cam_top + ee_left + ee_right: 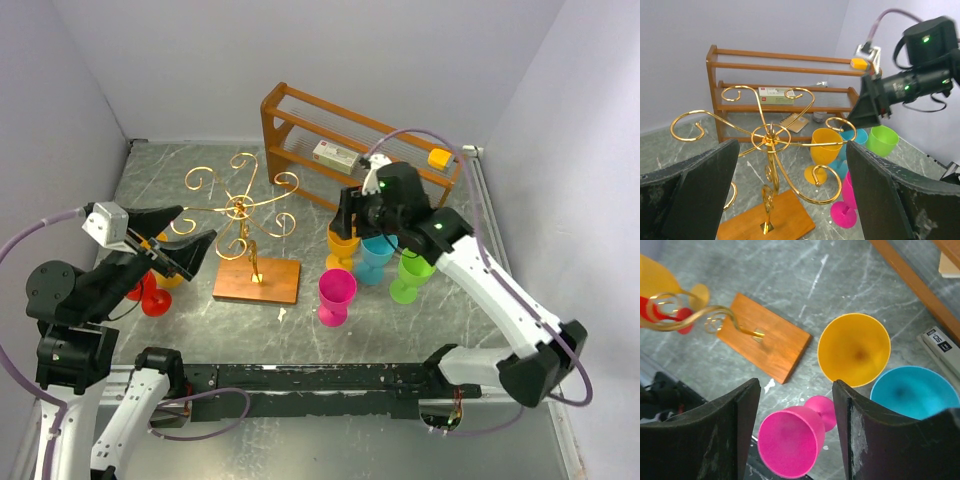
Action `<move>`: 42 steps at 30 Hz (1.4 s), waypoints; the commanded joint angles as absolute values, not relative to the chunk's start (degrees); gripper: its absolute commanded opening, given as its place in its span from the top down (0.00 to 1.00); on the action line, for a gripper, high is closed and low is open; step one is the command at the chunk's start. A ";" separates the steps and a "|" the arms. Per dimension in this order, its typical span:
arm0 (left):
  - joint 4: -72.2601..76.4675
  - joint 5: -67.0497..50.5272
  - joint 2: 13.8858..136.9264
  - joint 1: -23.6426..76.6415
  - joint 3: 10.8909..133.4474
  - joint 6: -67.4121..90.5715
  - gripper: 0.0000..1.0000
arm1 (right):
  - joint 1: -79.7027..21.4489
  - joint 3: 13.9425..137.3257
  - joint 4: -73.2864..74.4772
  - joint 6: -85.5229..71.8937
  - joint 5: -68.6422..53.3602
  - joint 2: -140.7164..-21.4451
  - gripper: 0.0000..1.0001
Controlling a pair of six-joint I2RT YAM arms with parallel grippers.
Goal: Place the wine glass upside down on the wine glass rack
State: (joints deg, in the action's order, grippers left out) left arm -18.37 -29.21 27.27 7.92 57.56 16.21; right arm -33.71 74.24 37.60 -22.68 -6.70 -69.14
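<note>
We see left gripper [790, 146], right gripper [796, 385] apart, unloaded | yellow glass [854, 349] upright, nothing inside | shelf [290, 110] holds box [335, 153] | open desk [230, 330] between glass and rack [240, 208]

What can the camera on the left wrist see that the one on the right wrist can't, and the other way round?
Only the left wrist view shows the green glass, the right arm and the full spread of scroll arms on the wine glass rack. Only the right wrist view shows a bit of red glass and looks down into the cups. Both show the yellow glass, the pink glass, the blue glass and the rack's wooden base.
</note>
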 commanded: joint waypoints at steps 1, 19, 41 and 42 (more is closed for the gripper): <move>-13.83 -30.23 27.23 7.21 57.00 17.10 0.01 | -37.60 74.75 36.25 -22.92 5.06 -73.04 0.42; -18.64 -28.65 27.27 7.19 59.24 18.16 0.01 | -43.57 74.64 34.48 -22.66 13.04 -86.96 0.64; -20.95 -29.22 29.75 7.21 63.54 18.57 0.01 | -46.93 73.08 31.80 -21.80 19.90 -85.22 1.00; -21.12 -29.35 29.87 7.21 63.89 18.62 0.01 | -47.24 72.92 31.08 -21.66 20.13 -84.04 1.00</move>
State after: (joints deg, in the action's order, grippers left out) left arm -20.08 -28.91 29.21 7.92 61.32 18.46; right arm -46.02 73.54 33.71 -21.98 17.80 -87.70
